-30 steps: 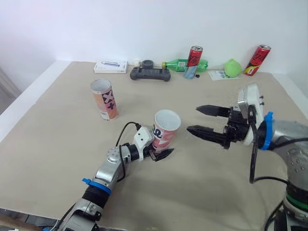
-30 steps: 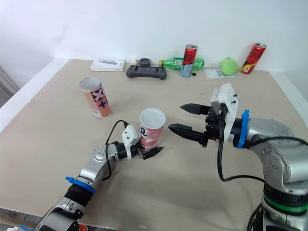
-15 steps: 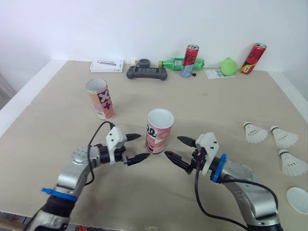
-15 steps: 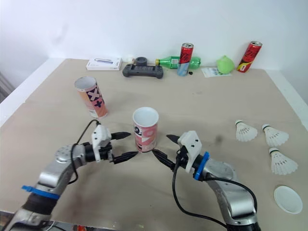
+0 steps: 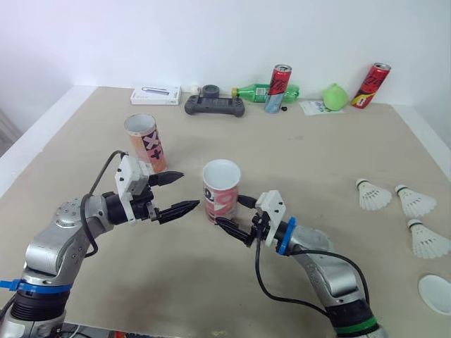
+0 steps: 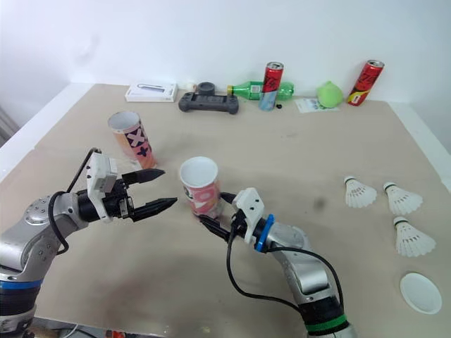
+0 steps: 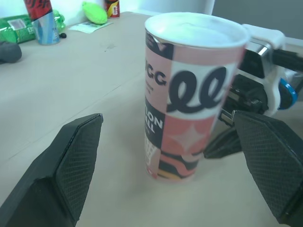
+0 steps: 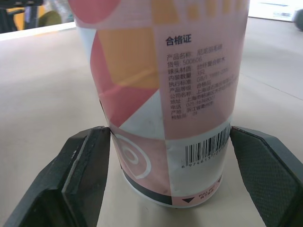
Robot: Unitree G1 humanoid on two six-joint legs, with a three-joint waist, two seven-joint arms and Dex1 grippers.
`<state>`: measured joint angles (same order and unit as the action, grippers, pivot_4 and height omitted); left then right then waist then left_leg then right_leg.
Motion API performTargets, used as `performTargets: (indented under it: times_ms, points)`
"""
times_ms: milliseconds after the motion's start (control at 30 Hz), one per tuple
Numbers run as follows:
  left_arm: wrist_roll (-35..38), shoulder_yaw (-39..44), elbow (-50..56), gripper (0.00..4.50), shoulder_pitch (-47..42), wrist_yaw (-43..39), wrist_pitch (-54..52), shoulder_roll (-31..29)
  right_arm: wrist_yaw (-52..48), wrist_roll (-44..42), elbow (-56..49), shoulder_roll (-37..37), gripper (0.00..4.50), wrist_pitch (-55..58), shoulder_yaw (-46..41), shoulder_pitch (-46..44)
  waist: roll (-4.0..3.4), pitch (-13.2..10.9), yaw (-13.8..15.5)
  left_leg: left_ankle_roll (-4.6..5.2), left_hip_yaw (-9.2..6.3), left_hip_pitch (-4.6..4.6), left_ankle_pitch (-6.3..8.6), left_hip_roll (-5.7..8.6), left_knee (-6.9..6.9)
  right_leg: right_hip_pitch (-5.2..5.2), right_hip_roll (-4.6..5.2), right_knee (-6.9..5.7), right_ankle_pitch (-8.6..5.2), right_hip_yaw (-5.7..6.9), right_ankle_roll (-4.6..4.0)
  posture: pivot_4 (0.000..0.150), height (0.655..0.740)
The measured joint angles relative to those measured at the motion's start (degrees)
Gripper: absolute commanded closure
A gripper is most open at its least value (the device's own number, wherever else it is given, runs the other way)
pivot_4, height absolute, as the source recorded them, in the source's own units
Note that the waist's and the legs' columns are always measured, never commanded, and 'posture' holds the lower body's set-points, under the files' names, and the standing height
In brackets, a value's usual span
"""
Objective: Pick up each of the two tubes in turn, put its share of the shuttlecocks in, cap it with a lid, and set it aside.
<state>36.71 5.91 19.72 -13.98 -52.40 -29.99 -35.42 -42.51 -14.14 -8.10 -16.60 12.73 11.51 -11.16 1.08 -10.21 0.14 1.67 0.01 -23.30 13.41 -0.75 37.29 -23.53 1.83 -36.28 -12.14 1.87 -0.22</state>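
Beige table (image 5: pixel 338 141) with both arms working mid-surface: the right gripper (image 5: pixel 227 213) is closed low on the upright pink tube (image 5: pixel 220 190), one finger against each wall near the base, which probably leaves the open mouth clear for loading. Left gripper (image 5: pixel 189 190) is spread wide and empty, with the tube just ahead of its tips and untouched, likely staged to steady it. The second tube (image 5: pixel 146 141) stands just beyond it, and three shuttlecocks (image 5: pixel 372 195) and a white lid (image 5: pixel 435 292) lie well off the right gripper's outer side.

This looks like a test lab: plain white walls (image 5: pixel 211 35) behind a beige table (image 5: pixel 317 155) with a game controller (image 5: pixel 215 107) and drink cans (image 5: pixel 280 88) along its far edge.
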Motion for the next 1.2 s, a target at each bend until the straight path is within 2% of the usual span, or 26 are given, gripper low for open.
performTargets:
  times_ms: [500, 633, 667, 700, 733, 800, 1033, 1200]
  points:
    - [-0.5, 1.8, 1.7, 0.0, 8.9, 0.3, 1.0, -2.2, -0.3, 3.8, 17.7, 7.4, 0.21, -7.3, 4.3, -10.0, 0.09, -0.1, 0.0, -0.53, 0.05, 0.07, -0.26, -0.61, -0.15, -0.21, -0.54, -0.13, 0.03, -0.16, -0.92, 0.15, 0.7395]
    - [-0.8, 2.4, 1.7, 0.0, 9.7, 0.3, 2.1, -2.2, -0.3, 4.0, 21.0, 9.0, 1.22, -8.9, 4.2, -12.0, 0.16, -0.1, 0.0, -1.0, 0.11, 0.08, -0.54, -0.66, -0.54, -0.41, -0.67, -0.2, 0.07, -0.21, -0.96, 0.15, 0.7395]
    - [-0.8, 2.7, 1.7, 0.0, 9.7, 0.3, 2.2, -2.2, -0.3, 4.1, 21.3, 9.1, 1.67, -9.2, 4.2, -12.1, 0.17, -0.1, 0.0, -1.08, 0.13, 0.08, -0.59, -0.66, -0.61, -0.44, -0.7, -0.21, 0.08, -0.22, -0.96, 0.15, 0.7395]
    - [-0.9, 2.9, 1.7, 0.0, 9.7, 0.3, 2.5, -2.2, -0.3, 4.2, 21.7, 9.3, 1.87, -9.7, 4.1, -12.3, 0.17, -0.1, 0.0, -1.1, 0.14, 0.08, -0.6, -0.7, -0.64, -0.46, -0.75, -0.23, 0.08, -0.22, -0.96, 0.15, 0.7395]
    - [-0.9, 3.0, 1.7, 0.0, 9.7, 0.3, 2.6, -2.3, -0.3, 4.3, 22.0, 9.4, 2.01, -10.1, 4.1, -12.4, 0.17, -0.1, 0.0, -1.1, 0.14, 0.09, -0.6, -0.76, -0.65, -0.47, -0.8, -0.24, 0.1, -0.23, -0.92, 0.15, 0.7395]
    - [-1.1, 3.0, 1.7, 0.0, 9.7, 0.5, 2.6, -2.3, -0.4, 4.3, 22.3, 9.5, 2.01, -10.6, 4.0, -12.5, 0.18, -0.1, 0.0, -1.1, 0.16, 0.09, -0.6, -0.82, -0.68, -0.5, -0.9, -0.26, 0.15, -0.24, -0.86, 0.15, 0.7395]
    - [-2.0, 2.8, 1.6, 0.0, 8.4, 1.9, 2.7, -1.6, -0.9, 3.8, 19.0, 7.8, 2.01, -9.0, 3.5, -10.8, 0.2, -0.1, 0.1, -1.11, 0.19, 0.08, -0.61, -0.85, -0.7, -0.7, -0.97, -0.7, -0.02, -0.22, -1.14, 0.15, 0.7395]
    - [-3.7, -2.4, -0.5, 0.0, -2.1, 4.8, 2.4, 3.4, 3.1, -0.1, 2.5, 2.2, 2.01, -0.3, -3.8, -4.4, 0.3, -0.1, 0.8, -1.35, 0.13, -0.01, -0.75, -0.7, -0.66, -0.68, -0.92, -0.72, 0.06, -0.15, -1.0, 0.15, 0.7395]
